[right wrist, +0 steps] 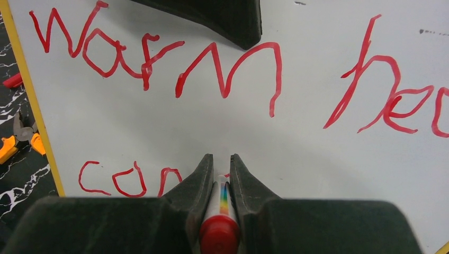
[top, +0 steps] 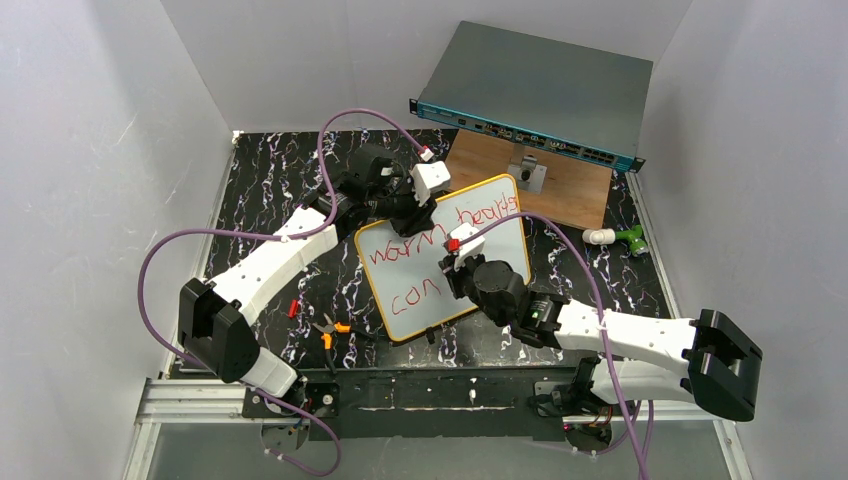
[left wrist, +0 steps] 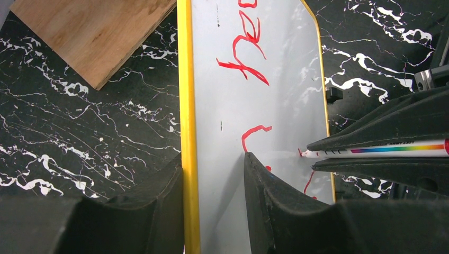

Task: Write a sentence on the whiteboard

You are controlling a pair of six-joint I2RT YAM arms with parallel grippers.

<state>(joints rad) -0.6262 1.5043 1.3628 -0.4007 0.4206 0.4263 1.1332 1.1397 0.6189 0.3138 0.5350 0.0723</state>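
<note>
Right wrist: sentence tail prob. behind marker

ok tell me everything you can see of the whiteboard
The whiteboard is a glossy white rectangle with rounded corners and a thin yellow-orange rim, lying askew on the black marbled table. Red lettering reads "warm hearts", with "con" started beneath. The left hand clamps its far edge, straddling the rim. The right hand holds a marker with its tip on the surface beside "con".
</note>
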